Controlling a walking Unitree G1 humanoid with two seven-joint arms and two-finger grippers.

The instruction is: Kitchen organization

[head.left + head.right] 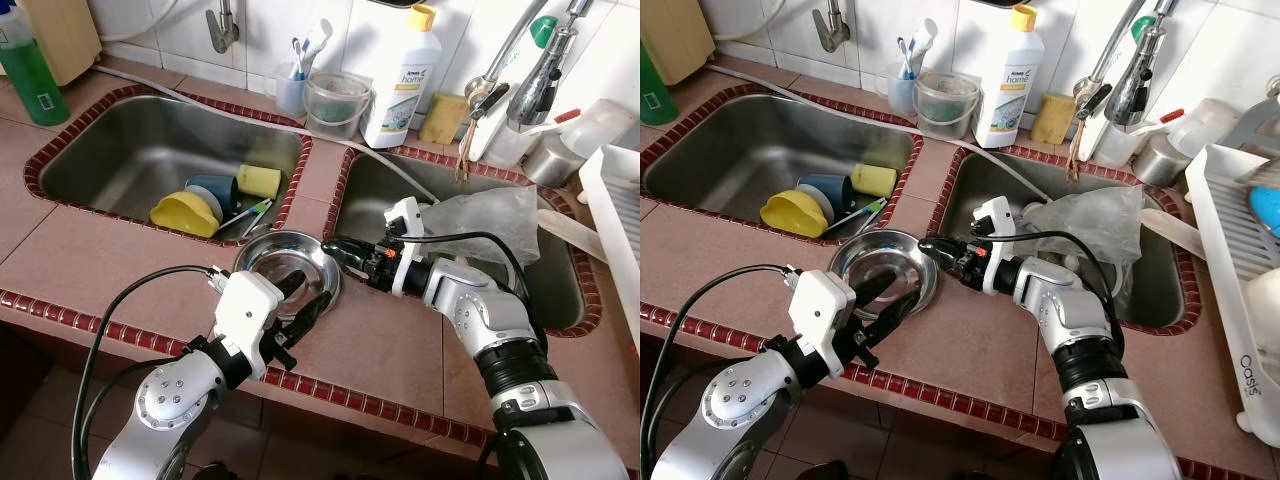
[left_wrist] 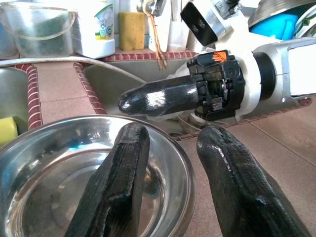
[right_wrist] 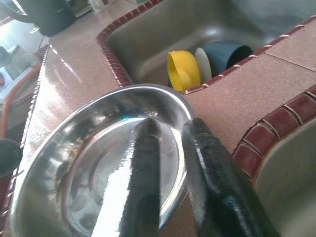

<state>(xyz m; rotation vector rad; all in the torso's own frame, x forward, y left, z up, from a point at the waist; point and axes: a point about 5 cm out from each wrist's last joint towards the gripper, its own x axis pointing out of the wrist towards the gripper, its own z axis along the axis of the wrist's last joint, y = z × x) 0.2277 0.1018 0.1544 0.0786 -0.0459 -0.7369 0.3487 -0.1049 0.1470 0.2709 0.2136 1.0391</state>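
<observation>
Hovering at the far-right rim of the steel bowl [image 1: 288, 270] with both black fingers parted: right gripper [image 1: 340, 252], one finger inside the wall, one outside, as seen plainly in the right wrist view. Straddling the near rim likewise: left gripper [image 1: 300, 305], parted fingers [image 2: 118, 182] either side of the edge, not visibly clamped down. Resting on the tiled tabletop [image 1: 120, 270], just in front of the strip between the two sinks, near both arms at once and round, so with no long axis to line up. Reaching in from the right sink's side, the right arm; from the front edge, the left. Shown by the left wrist view and visible from above: the right finger's tip hanging just over the far rim. Beyond, in the left sink [image 1: 110, 150]: yellow cup [image 1: 185, 213], blue cup [image 1: 214, 190], yellow sponge [image 1: 259, 180]. Further back, a detergent bottle [image 1: 402, 85].
</observation>
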